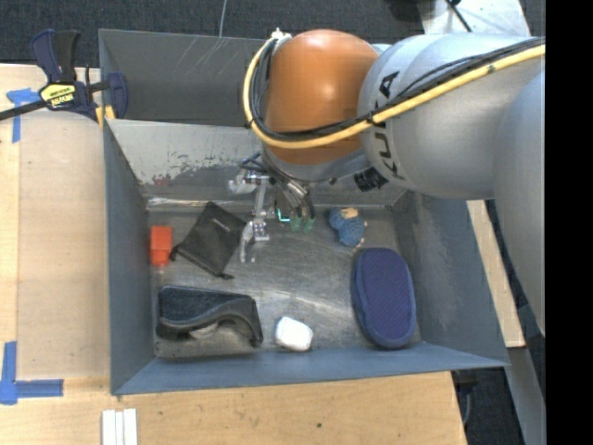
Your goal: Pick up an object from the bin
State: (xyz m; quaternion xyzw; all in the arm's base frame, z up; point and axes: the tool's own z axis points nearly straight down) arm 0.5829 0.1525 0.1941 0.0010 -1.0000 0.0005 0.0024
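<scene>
Gripper [252, 235] low at back middle of grey metal bin [125, 276], just beside right edge of flat black square pouch [208, 239], maybe touching it. Jaw state: cannot tell. Small crumpled blue lump [347, 227] near, on other side.

An orange block [161, 245] lies left of a black flat pouch [208, 240]; before them a white lump [295, 334] sits between a dark slipper [206, 315] and a blue oval case [382, 298].
</scene>
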